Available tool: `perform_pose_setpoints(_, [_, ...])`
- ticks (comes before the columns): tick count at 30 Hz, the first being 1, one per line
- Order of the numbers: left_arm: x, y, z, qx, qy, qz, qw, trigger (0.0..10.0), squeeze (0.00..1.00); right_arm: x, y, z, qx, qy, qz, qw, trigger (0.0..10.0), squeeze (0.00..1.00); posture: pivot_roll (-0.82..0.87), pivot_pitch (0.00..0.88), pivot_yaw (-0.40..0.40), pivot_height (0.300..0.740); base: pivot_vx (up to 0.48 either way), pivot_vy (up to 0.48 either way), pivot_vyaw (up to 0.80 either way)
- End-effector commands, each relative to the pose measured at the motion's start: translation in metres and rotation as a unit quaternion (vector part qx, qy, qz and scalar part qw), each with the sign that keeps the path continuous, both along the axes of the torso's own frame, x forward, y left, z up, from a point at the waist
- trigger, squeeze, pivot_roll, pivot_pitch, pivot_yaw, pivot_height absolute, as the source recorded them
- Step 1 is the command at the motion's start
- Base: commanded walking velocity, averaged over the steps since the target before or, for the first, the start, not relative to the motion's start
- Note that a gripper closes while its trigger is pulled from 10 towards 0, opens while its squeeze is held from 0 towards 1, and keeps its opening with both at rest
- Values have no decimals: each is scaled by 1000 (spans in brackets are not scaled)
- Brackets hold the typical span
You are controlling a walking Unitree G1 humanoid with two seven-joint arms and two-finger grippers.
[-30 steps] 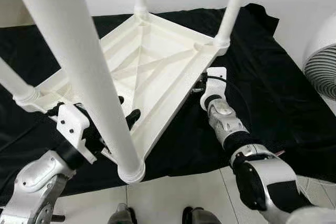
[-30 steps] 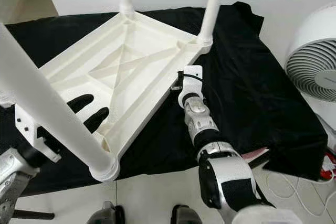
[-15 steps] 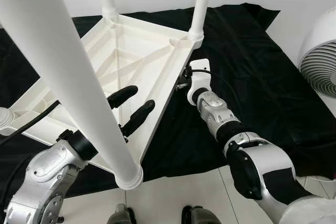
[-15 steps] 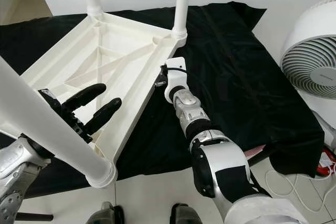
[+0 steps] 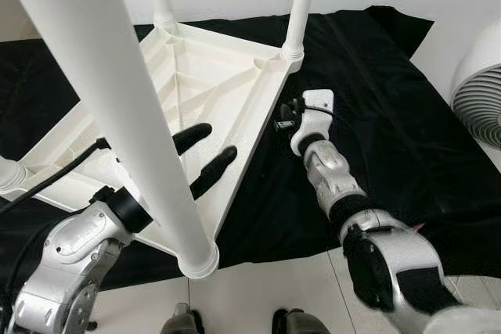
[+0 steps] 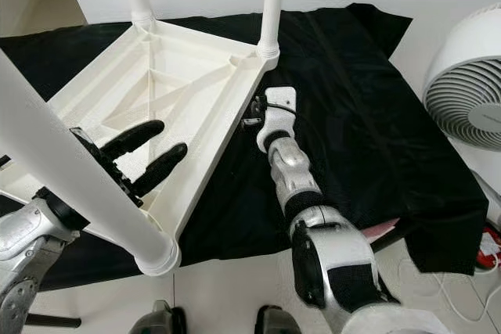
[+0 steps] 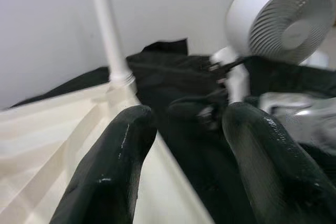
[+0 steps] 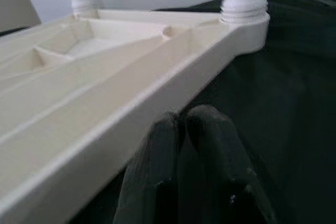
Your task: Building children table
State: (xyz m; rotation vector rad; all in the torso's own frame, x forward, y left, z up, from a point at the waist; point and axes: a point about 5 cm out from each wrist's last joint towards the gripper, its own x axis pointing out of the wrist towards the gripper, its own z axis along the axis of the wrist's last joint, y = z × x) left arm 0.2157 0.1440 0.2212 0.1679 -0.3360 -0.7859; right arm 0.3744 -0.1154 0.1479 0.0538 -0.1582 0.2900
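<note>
My left fingers spread wide over the upturned table; right fingers pressed together should slip beneath its edge.

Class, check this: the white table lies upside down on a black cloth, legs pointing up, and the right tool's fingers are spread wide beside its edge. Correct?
Not quite. The right tool has its fingers pressed together, as the right wrist view shows. The rest holds: the table lies upside down on the black cloth, legs up.

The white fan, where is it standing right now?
The white fan stands at the far right of the head views, on the robot's right, just past the edge of the black cloth that the upturned table lies on.
</note>
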Motion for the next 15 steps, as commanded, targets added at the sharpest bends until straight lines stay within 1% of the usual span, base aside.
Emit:
perform_pose_setpoints(1, [4, 11, -6, 19, 6, 29, 999, 10000, 0, -10, -7, 2, -3, -25, 19, 999, 10000, 0, 43, 138, 33, 740, 0, 0, 0])
perform_pose_setpoints(3, [4, 11, -6, 19, 6, 29, 999, 10000, 0, -10, -7, 2, -3, -25, 19, 999, 10000, 0, 43, 138, 33, 740, 0, 0, 0])
perform_pose_setpoints(5, [11, 27, -15, 46, 30, 28, 998, 10000, 0, -31, -17, -5, -7, -37, 33, 999, 10000, 0, 41, 118, 26, 740, 0, 0, 0])
perform_pose_setpoints(6, [11, 27, -15, 46, 30, 28, 998, 10000, 0, -31, -17, -5, -7, -37, 33, 999, 10000, 0, 41, 118, 26, 740, 0, 0, 0])
perform_pose_setpoints(7, [14, 35, -18, 54, 41, 24, 997, 10000, 0, -38, -19, -7, -9, -42, 39, 998, 10000, 0, 36, 111, 30, 740, 0, 0, 0])
perform_pose_setpoints(8, [14, 35, -18, 54, 41, 24, 997, 10000, 0, -38, -19, -7, -9, -42, 39, 998, 10000, 0, 36, 111, 30, 740, 0, 0, 0])
perform_pose_setpoints(10, [21, 49, -25, 67, 61, 16, 996, 10000, 0, -47, -22, -4, -6, -55, 51, 997, 10000, 0, 29, 107, 34, 740, 0, 0, 0])
perform_pose_setpoints(12, [21, 49, -25, 67, 61, 16, 996, 10000, 0, -47, -22, -4, -6, -55, 51, 997, 10000, 0, 29, 107, 34, 740, 0, 0, 0])
perform_pose_setpoints(13, [23, 56, -28, 72, 69, 13, 995, 10000, 0, -49, -26, -2, -6, -60, 51, 997, 10000, 0, 21, 104, 36, 740, 0, 0, 0])
perform_pose_setpoints(14, [24, 64, -32, 89, 80, 9, 993, 10000, 0, -51, -30, -1, -9, -65, 50, 997, 10000, 0, 17, 100, 38, 740, 0, 0, 0])
perform_pose_setpoints(15, [24, 64, -32, 89, 80, 9, 993, 10000, 0, -51, -30, -1, -9, -65, 50, 997, 10000, 0, 17, 100, 38, 740, 0, 0, 0])
